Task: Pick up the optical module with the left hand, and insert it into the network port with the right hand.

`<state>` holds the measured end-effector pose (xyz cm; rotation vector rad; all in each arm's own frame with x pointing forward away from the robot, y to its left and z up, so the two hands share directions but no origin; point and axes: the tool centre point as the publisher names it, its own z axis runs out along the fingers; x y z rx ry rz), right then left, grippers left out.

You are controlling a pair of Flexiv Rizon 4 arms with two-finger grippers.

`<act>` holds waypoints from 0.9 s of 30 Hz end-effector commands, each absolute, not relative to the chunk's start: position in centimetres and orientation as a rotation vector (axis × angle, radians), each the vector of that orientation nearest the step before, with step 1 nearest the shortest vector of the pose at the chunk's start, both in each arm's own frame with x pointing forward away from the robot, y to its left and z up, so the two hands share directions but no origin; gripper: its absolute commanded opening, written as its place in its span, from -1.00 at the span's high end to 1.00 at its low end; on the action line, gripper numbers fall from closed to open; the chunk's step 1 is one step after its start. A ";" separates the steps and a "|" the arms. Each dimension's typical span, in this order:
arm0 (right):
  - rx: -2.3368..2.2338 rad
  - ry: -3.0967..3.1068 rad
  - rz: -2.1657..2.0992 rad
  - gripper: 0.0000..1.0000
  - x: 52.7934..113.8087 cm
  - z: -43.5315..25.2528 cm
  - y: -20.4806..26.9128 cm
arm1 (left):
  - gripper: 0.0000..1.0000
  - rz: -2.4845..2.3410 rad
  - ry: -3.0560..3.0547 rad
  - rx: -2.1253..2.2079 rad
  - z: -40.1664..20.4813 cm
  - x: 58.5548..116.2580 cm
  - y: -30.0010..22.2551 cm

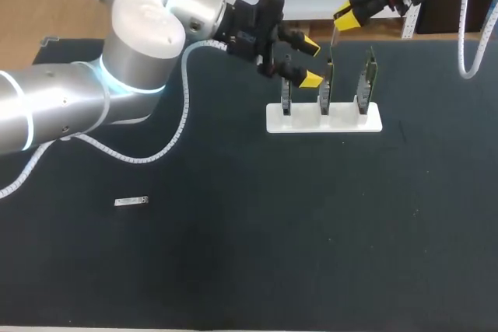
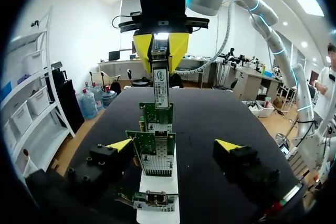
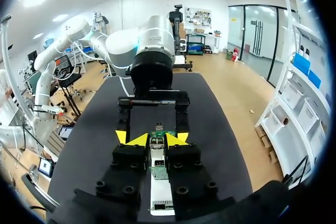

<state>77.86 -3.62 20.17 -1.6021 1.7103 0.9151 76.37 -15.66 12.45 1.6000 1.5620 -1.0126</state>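
The table (image 1: 233,270) is black all over. At the left of the frame, the left arm (image 1: 62,106) is shiny silver with a light blue glowing ring. Its cable (image 1: 159,149) is white. The left gripper (image 1: 310,61) is black with yellow tips, and so is the right gripper (image 1: 346,15) at the upper right. The metal piece (image 2: 160,80) it holds is grey with a white label. The stand (image 1: 323,120) is white. Its boards (image 1: 367,77) are green. The optical module (image 1: 131,202), lower left, is silver.

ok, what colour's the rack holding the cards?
The rack is white; head view shows it best.
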 end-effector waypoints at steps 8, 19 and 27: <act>-1.593 1.711 0.918 1.00 77.5 20.0 -3.7 | -1.00 -1.019 1.584 1.615 12.2 76.8 -15.7; -1.590 1.709 0.922 1.00 77.7 19.9 -3.7 | -1.00 -1.016 1.598 1.621 12.1 77.1 -15.8; -1.581 1.712 0.923 1.00 77.7 19.9 -3.8 | -1.00 -1.024 1.596 1.642 12.1 77.3 -15.9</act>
